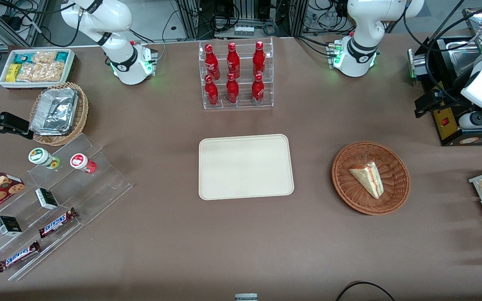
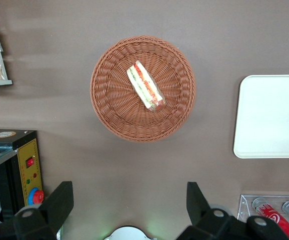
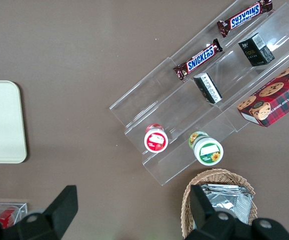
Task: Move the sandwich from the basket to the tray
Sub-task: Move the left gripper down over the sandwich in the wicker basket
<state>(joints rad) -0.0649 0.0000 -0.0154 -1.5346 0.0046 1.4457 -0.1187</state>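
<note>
your working arm's gripper (image 2: 127,210) hangs high above the table with its two black fingers (image 2: 59,202) spread wide apart and nothing between them. in the front view it sits at the working arm's end of the table, up beside a black appliance (image 1: 450,104), well apart from the basket.

the sandwich (image 1: 367,179) lies inside the round reddish-brown wicker basket (image 1: 396,164), resting on its side near the middle of the bowl. it is a pale triangular wedge, and the wrist camera shows its red and green filling stripe (image 2: 145,85) facing upward. nothing touches it.

the cream tray (image 1: 246,166) lies flat on the brown table (image 1: 241,242), beside the basket toward the parked arm's end, with a strip of bare table between the two. the tray holds nothing.

farther from the front camera than the tray stands a clear rack of red bottles (image 1: 234,75). toward the parked arm's end you have a clear stepped stand with snickers bars (image 1: 57,222), and a lighter wicker basket holding foil containers (image 1: 55,110).
</note>
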